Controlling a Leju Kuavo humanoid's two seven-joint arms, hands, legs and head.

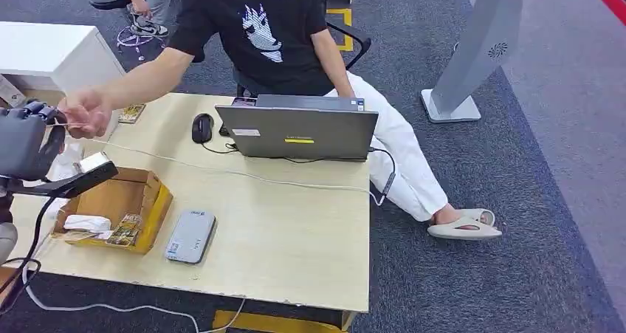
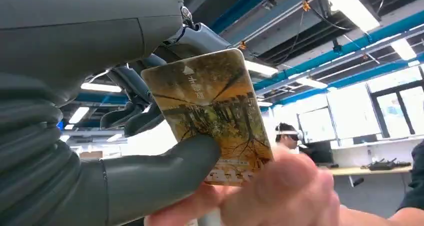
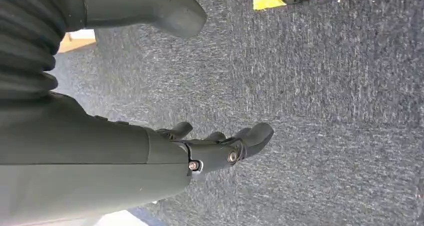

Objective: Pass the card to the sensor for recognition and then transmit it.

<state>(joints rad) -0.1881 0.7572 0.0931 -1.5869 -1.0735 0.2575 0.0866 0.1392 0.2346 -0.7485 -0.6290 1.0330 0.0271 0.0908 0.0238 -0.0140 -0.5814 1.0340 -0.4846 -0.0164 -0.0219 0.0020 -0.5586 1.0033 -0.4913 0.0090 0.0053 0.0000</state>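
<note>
Evenly and brightly lit from overhead in the head view, with only soft, short shadows under the open grey laptop (image 1: pixel 299 130) on the pale wooden table (image 1: pixel 295 237). Sharp across that table, slightly bowed toward the frame edges. Strong glare from long white ceiling light strips (image 2: pixel 350 5) in the left wrist view, windows beside them washed out. Heavily blurred, the person's hand (image 2: pixel 280 196) below the sharp yellow-brown printed card (image 2: pixel 215 110). Dimmer, flat and crisp on the dark grey carpet (image 3: pixel 325 110).
</note>
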